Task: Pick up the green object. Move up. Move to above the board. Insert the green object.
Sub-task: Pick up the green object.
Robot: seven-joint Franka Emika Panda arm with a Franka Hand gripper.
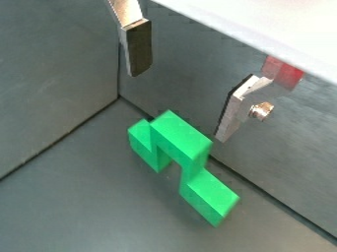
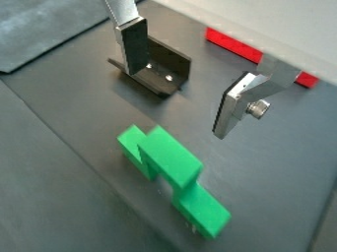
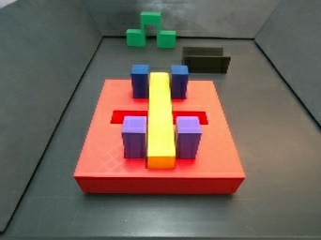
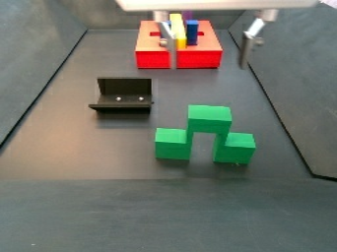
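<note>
Item: fixture (image 4: 124,96), dark L-shaped bracket on a base plate, on the grey floor between the board (image 4: 176,51) and the green object (image 4: 204,136). I see it offset to one side, not on the straight line between them. In a wrist view it sits just beyond one finger (image 2: 133,44), apart from the green piece.

Item: board, flat red square slab, matte, with a recess on top. I log two blue blocks (image 3: 158,78) at its far end in a side view, two purple blocks (image 3: 160,136) nearer, and a long yellow bar (image 3: 160,116) running between both pairs.

Item: gripper (image 1: 188,81), raised above the floor, hovering over the green object without touching it. I read the flat silver fingers (image 1: 138,46) with dark pads as spread wide, nothing between them. In a side view both fingertips show, at the upper edge near the board.

Item: green object, bright green, smooth, blocky arch: two cube feet on the floor, joined by a raised middle cube. It stands free, well apart from the board.
</note>
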